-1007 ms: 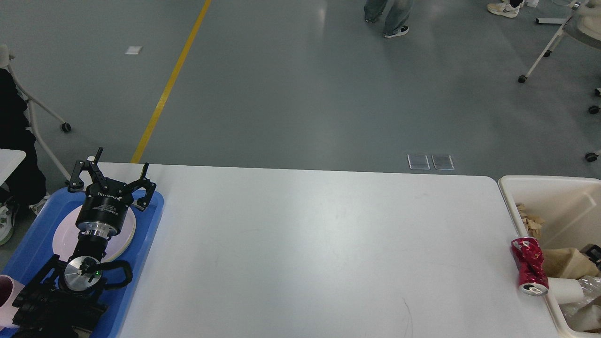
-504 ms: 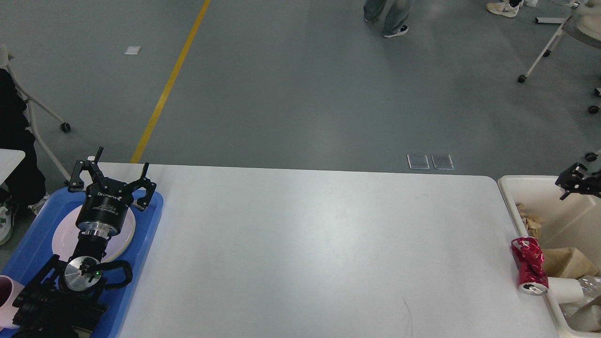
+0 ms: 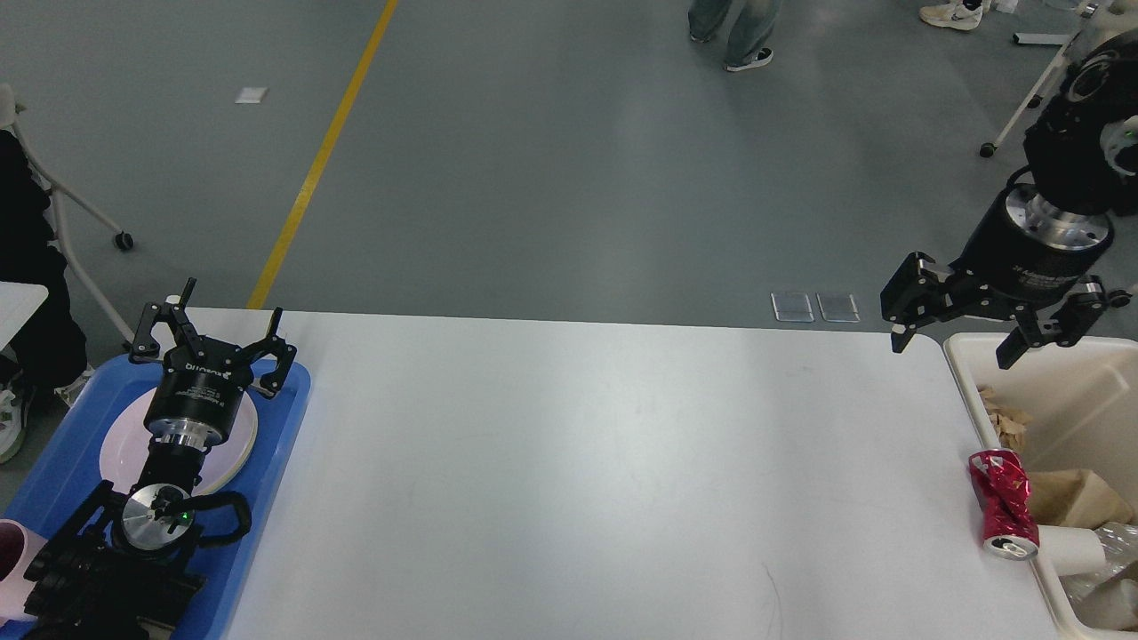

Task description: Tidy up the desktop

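Head view only. The desktop (image 3: 569,471) fills the lower frame and its central span carries nothing we can see; the one loose item is a crushed red can (image 3: 1003,503) at the right edge, lying against the outer wall of the cream bin (image 3: 965,373), which holds paper and cup scraps. Our right gripper (image 3: 951,345) hangs above the far right corner of the desktop, jaws spread wide and empty, tips pointing down. The can lies below the jaws and nearer to us, slightly to the bin side of their midline. Its long axis runs roughly away from us, open end toward us, so it lies about crosswise to the line between the two fingertips; we judge that favourable for closing across its width with little wrist turn. Our left gripper (image 3: 213,333) is far across the desktop, over the blue tray (image 3: 284,418) and the white plate (image 3: 116,453) in it, jaws likewise spread and holding nothing. A pink cup (image 3: 13,556) shows at the tray's near corner. The right arm is plainly the nearer one. Risk noted: the bin wall touches the can, leaving scant room for the finger on that side.
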